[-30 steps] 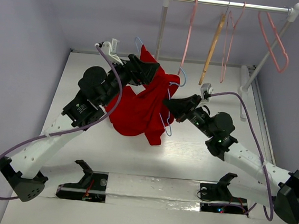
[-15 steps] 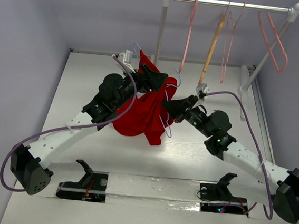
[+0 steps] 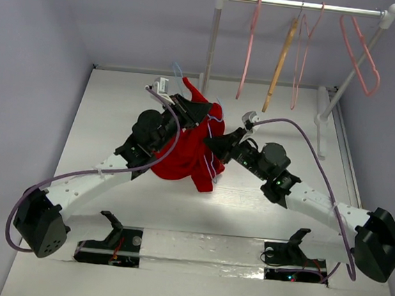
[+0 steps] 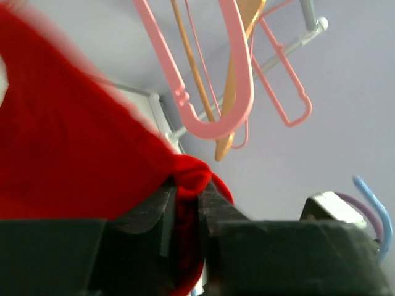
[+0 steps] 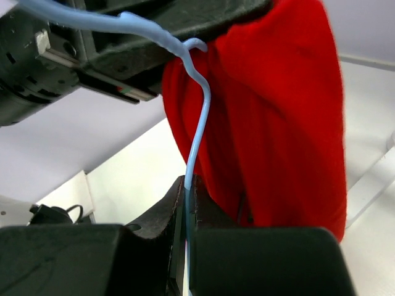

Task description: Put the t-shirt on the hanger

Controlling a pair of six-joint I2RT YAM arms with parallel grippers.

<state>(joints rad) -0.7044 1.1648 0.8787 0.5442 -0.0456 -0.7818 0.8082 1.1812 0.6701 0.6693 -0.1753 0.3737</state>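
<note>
Left end effector (image 4: 187, 186): t-shirt (image 4: 74, 142). Right end effector (image 5: 186, 186): hanger (image 5: 208, 98).

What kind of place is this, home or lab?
Likely a lab test cell: a white table boxed in by plain lavender walls, with a small garment rack of hangers staged at the back.

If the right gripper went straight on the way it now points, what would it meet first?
Most likely the red t-shirt, hanging right ahead of the right gripper; the left gripper lies just beyond, though depth is unclear.
</note>
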